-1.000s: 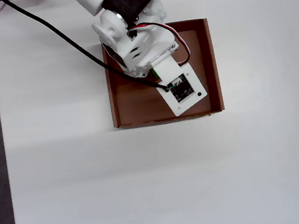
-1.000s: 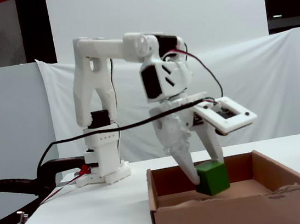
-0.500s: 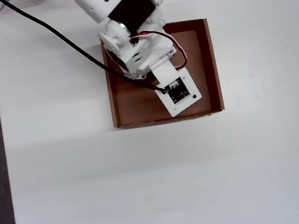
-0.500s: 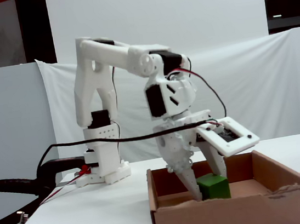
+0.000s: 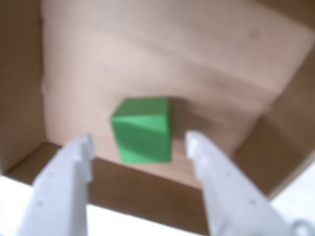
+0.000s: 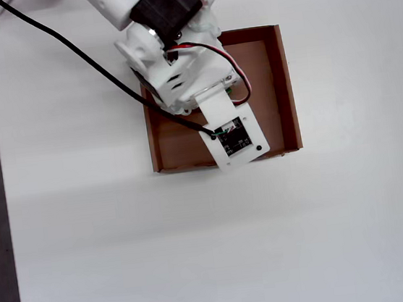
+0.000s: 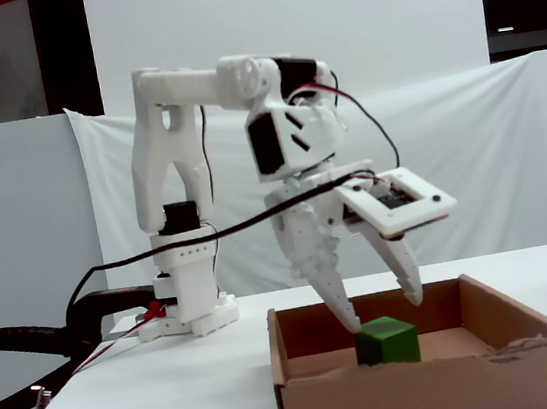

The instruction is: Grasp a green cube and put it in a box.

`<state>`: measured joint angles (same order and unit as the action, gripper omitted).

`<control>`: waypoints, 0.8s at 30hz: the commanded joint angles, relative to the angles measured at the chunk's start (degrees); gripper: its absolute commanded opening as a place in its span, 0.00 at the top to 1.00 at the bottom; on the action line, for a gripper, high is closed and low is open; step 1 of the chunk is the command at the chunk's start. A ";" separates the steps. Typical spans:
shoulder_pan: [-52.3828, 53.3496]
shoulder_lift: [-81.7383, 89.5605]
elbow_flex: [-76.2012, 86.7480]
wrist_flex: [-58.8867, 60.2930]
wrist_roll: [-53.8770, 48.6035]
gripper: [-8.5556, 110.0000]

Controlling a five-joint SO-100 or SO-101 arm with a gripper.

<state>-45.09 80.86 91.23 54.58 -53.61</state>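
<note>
The green cube (image 7: 388, 340) sits on the floor of the box (image 7: 429, 386), a small solid block with plain matte faces and crisp edges; in the wrist view it (image 5: 142, 130) rests on the brown cardboard near one low wall. The gripper (image 7: 382, 313) hangs just above it with its jaws spread wide, released and holding nothing; both white plastic fingers taper to points clear of the cube's top. In the wrist view the fingertips (image 5: 84, 147) flank the cube without touching it, though this view is blurred. The box is a shallow, roughly square tray of brown cardboard with a ragged front edge in the fixed view. From overhead the arm (image 6: 175, 45) and its camera mount cover the cube entirely, and the box's rim (image 6: 287, 90), much of its floor and the white table (image 6: 198, 246) show.
</note>
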 commanded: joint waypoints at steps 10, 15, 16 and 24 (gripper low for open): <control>7.82 13.80 -3.96 8.17 0.09 0.75; 12.83 19.07 -2.02 12.39 -0.26 0.78; 14.15 20.21 -1.14 12.74 -0.26 0.79; 23.64 27.95 8.53 12.66 -3.60 0.79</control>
<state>-23.47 104.85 98.70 67.50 -55.28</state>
